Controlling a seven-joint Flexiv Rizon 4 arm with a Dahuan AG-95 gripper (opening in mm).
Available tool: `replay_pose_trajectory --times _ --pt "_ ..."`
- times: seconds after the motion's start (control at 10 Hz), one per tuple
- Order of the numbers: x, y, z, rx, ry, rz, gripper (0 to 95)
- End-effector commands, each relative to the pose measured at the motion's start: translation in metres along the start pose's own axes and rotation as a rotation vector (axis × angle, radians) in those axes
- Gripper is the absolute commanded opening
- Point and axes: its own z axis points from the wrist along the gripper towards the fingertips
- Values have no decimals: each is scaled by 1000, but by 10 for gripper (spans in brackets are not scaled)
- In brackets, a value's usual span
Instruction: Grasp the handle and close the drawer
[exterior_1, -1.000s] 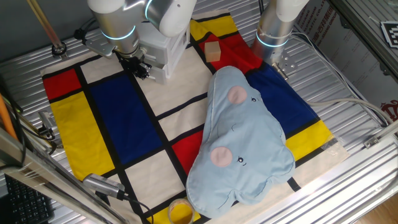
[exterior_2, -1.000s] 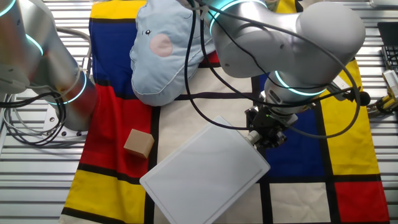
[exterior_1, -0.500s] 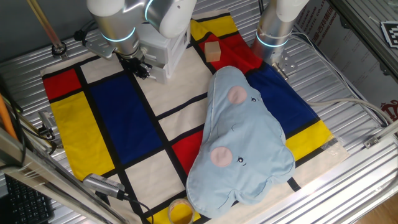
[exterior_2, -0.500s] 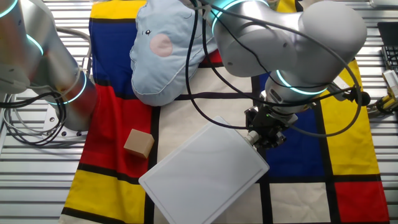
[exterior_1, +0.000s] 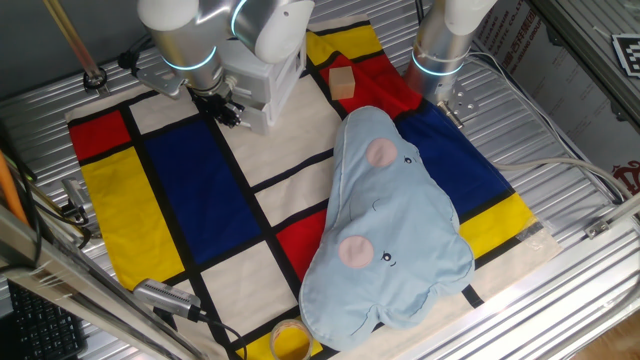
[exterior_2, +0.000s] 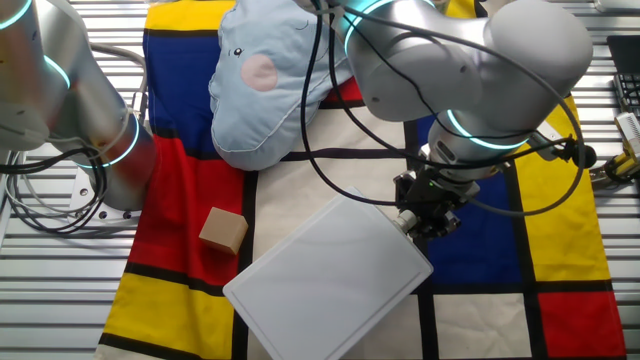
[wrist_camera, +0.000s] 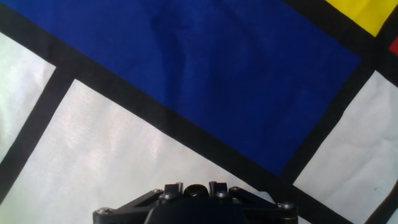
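Observation:
The small white cabinet (exterior_1: 262, 78) stands at the back of the colour-block cloth, and it also shows from above in the other fixed view (exterior_2: 330, 278). Its drawer front faces my gripper and stands slightly pulled out from the box. My gripper (exterior_1: 226, 108) points down right against that front, and it shows there in the other fixed view (exterior_2: 424, 216) too. The small handle (exterior_2: 405, 217) sits at the fingers. In the hand view my gripper (wrist_camera: 194, 188) has its jaws close together with a dark round part between them, above white and blue cloth.
A tan wooden cube (exterior_1: 343, 81) lies right of the cabinet, and it shows in the other fixed view (exterior_2: 223, 230). A large light-blue plush cushion (exterior_1: 390, 225) covers the cloth's right middle. A second arm's base (exterior_1: 440, 55) stands at the back right. A yellow tape roll (exterior_1: 290, 340) lies at the front edge.
The gripper stays at the drawer front. In the other fixed view the cabinet's near corner has shifted very slightly left. Nothing else has moved.

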Motion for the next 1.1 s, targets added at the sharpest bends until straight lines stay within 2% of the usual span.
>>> replay_pose_trajectory --times 0.1,1.1 --pt "1 0 1 1 0 0 0" --pt "10 0 1 2 5 0 0"
